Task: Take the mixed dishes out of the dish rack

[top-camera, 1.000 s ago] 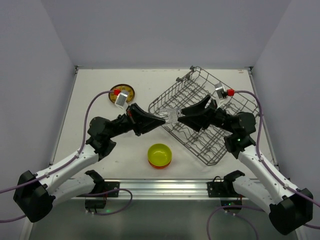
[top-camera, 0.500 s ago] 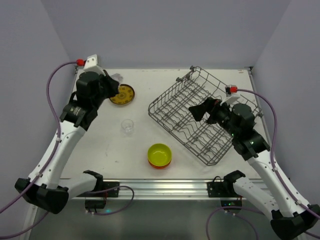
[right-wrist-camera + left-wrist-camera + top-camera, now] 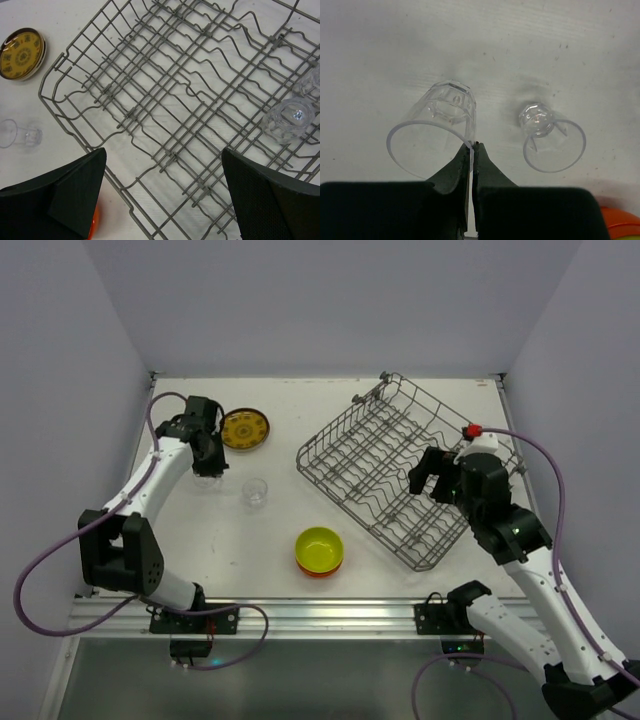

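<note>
My left gripper [image 3: 472, 145] is shut on the rim of a clear glass [image 3: 432, 130], whose base points down at the white table. A second clear glass [image 3: 545, 135] stands just right of it, free on the table [image 3: 255, 490]. From above, the left gripper [image 3: 208, 468] is at the far left, near the brown-and-yellow patterned plate [image 3: 244, 428]. My right gripper [image 3: 163, 150] hangs open over the grey wire dish rack [image 3: 165, 95], holding nothing [image 3: 428, 472]. Two clear glasses [image 3: 290, 117] lie in the rack's right part.
A yellow-green bowl [image 3: 319, 547] sits stacked on an orange bowl near the table's front middle, left of the rack [image 3: 400, 470]. The rack lies at an angle across the right half. Grey walls close in the table on three sides.
The left arm has swung from the rack's left edge to the far left of the table. The right gripper opened wide and drew back over the rack. A glass now stands on the table.
</note>
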`<state>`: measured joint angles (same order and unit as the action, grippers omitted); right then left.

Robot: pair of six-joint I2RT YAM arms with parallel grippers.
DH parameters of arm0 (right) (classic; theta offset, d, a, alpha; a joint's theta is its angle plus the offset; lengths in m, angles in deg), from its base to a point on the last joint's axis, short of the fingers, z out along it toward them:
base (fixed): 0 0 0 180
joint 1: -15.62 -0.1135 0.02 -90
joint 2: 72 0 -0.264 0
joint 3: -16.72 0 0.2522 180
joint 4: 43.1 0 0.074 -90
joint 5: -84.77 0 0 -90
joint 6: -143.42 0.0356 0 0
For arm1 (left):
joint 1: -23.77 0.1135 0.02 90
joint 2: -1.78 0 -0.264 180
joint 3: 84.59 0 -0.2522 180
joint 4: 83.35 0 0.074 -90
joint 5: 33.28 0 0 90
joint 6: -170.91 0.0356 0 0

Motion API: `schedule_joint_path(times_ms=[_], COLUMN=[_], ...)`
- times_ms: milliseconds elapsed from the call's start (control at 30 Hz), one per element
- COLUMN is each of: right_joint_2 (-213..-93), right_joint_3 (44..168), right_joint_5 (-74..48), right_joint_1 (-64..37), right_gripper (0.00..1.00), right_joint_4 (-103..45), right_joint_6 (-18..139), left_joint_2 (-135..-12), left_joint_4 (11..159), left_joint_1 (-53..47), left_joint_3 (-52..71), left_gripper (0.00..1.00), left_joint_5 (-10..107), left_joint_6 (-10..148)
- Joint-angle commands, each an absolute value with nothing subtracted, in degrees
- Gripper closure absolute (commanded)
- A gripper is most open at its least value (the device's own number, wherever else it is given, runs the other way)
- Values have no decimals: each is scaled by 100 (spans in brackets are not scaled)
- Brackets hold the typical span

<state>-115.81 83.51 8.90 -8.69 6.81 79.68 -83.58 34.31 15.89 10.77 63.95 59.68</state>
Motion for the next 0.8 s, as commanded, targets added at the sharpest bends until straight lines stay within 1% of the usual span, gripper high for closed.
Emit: schedule_joint_path(times_ms=[0,100,233,567,667,733,767], right_joint_2=[-11559,-11568,-11559,-11533,-11524,-11550,-11559], right_joint_3=[8514,8488,8444,8436,8418,8427,8427], right_joint_5=[1007,874,874,786,778,769,760], right_joint_1=[-872,-873,-881,-872,-881,-872,-872], right_gripper=[1,1,1,1,1,1,1], right_joint_4=[802,723,679,723,705,723,740], right_joint_6=[7777,7741,7724,7671,7671,7662,7662], left_joint_2=[-8400,-8487,-8768,-9094,-9129,-9156,-9164], left_joint_4=[3138,3226,3217,3349,3402,3411,3419], left_joint_1=[1586,1490,1253,1235,1226,1217,1217], left_joint_3=[1265,1414,1423,1318,1309,1291,1283], left_gripper=[100,99,100,100,96,92,89], left_joint_5=[5901,5699,5840,5945,5927,5919,5892], left_joint_6=[6378,6404,6378,6413,6404,6404,6413])
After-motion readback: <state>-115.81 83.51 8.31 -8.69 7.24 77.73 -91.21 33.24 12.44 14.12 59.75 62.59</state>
